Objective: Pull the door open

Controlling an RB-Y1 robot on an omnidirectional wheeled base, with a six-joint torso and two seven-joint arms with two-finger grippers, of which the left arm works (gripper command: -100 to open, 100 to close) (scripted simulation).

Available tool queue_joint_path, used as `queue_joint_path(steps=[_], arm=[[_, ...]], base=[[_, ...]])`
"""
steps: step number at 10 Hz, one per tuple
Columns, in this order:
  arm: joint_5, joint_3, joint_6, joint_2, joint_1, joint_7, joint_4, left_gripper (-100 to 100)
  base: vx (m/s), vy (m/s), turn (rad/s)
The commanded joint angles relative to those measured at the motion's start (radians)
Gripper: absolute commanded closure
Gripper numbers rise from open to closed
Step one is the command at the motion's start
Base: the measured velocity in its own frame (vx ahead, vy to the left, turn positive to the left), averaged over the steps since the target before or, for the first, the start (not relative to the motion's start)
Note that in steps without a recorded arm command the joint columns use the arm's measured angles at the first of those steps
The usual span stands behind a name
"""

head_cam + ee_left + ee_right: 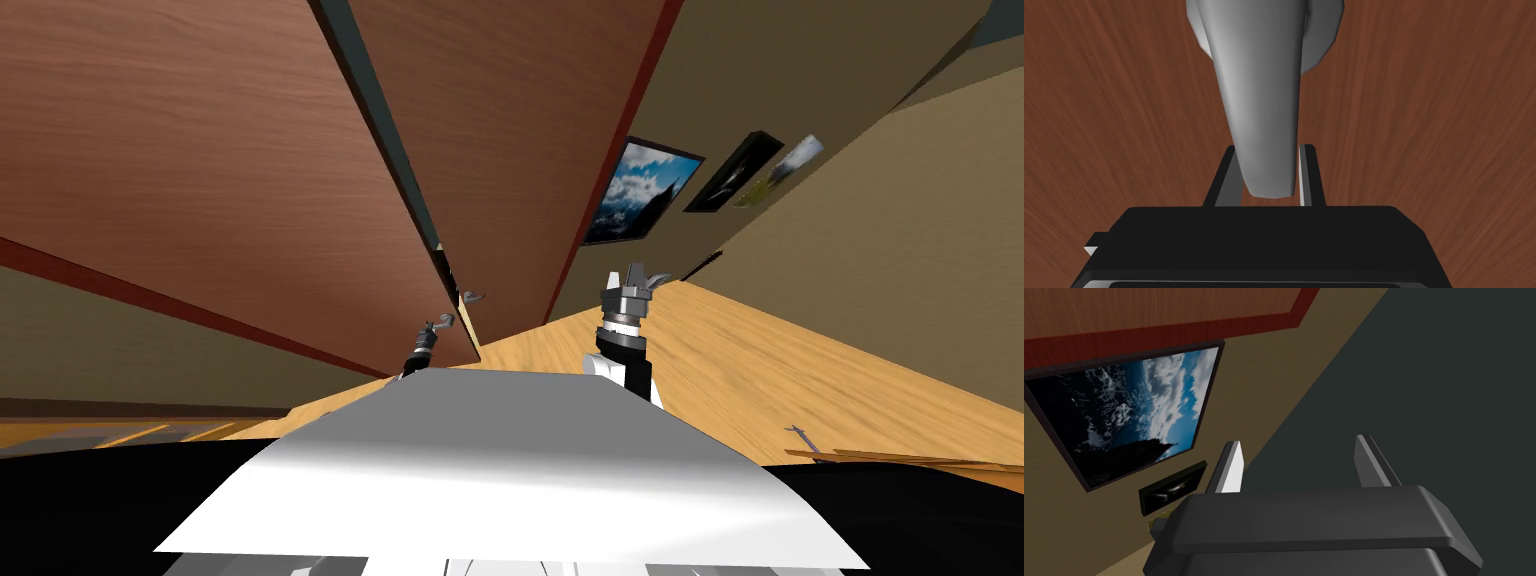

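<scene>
Handle (pixel 1264 100), grey, tapered, pinched between fingers of left gripper (pixel 1268 148); reddish-brown wood-grain door (pixel 1424 125) behind. Right gripper (pixel 1299 441) fingers spread, empty.

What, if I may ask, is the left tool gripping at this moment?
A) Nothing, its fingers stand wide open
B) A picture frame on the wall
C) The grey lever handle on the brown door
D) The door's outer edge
C: in the left wrist view the left tool has its two fingers pressed against the sides of the grey lever handle, with the brown door right behind it.
</scene>
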Motion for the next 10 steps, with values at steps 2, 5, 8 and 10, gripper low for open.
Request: queue_joint_path(steps=[2,5,8,10], arm=[[-0.007,-0.032,-0.023,-0.006,-0.02,0.02,0.019,100],[-0.016,-0.043,-0.045,0.018,-0.008,0.045,0.032,100],[-0.033,-0.07,-0.07,0.031,0.009,0.073,0.024,100],[-0.044,-0.087,-0.085,0.038,0.02,0.09,0.019,100]], base=[[-0.168,0.059,-0.146],[-0.132,0.011,-0.052],[-0.181,0.035,-0.086],[-0.123,0.017,-0.057]])
